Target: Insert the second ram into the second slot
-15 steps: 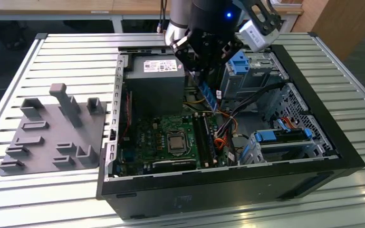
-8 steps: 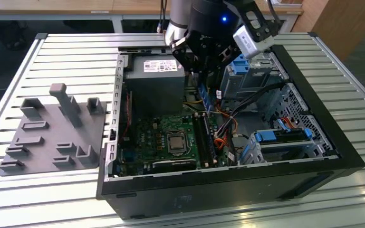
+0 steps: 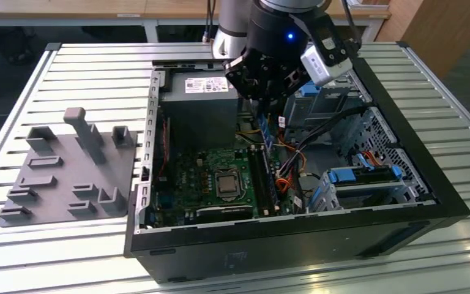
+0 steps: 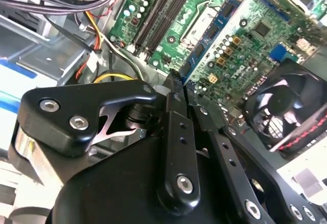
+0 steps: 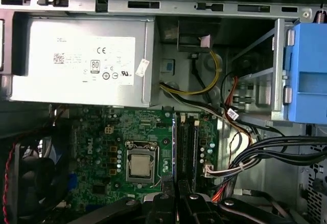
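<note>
The open computer case (image 3: 300, 242) lies on the slatted surface (image 3: 88, 67) in the lower centre of the exterior view. Inside it, the green motherboard (image 3: 194, 177) carries black memory slots (image 3: 261, 177) at frame centre. Above the slots, the hand (image 3: 261, 116) is closed on the blue memory stick (image 3: 265, 136), held edge-down. Contact between stick and slots has not yet been made. In the second wrist view, the fingers (image 4: 173, 111) pinch the stick's end. The grey power supply (image 3: 198, 104) sits farther back.
</note>
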